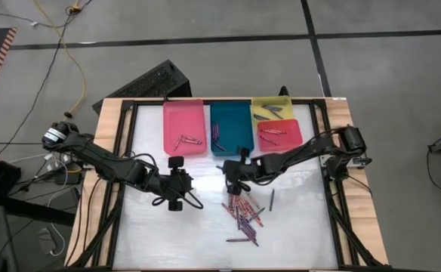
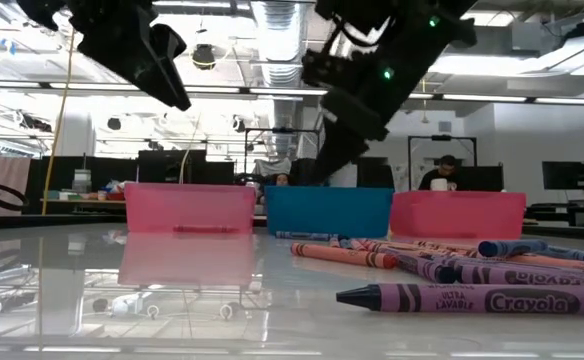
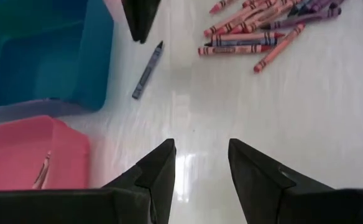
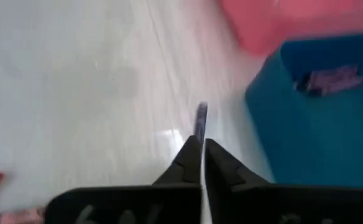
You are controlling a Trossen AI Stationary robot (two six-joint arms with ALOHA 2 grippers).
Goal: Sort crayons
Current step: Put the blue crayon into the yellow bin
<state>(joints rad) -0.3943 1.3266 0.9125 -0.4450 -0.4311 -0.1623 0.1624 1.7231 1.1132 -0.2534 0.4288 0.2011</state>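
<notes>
The blue crayon [image 4: 201,117] lies flat on the white table [image 1: 296,234] just ahead of the right gripper [image 4: 202,163], whose fingers are pinched almost together with nothing seen between them. The teal tray [image 4: 312,124] sits just beside it. The crayon pile [image 1: 245,215] lies behind the fingers, toward the table's near edge. The left gripper [image 3: 201,163] hovers beside the pink tray [image 3: 26,155], fingers partly apart and empty. To do this well, I judge the right fingers should spread, straddle the crayon across its width, then close on its middle — not its tip — so it lifts level.
</notes>
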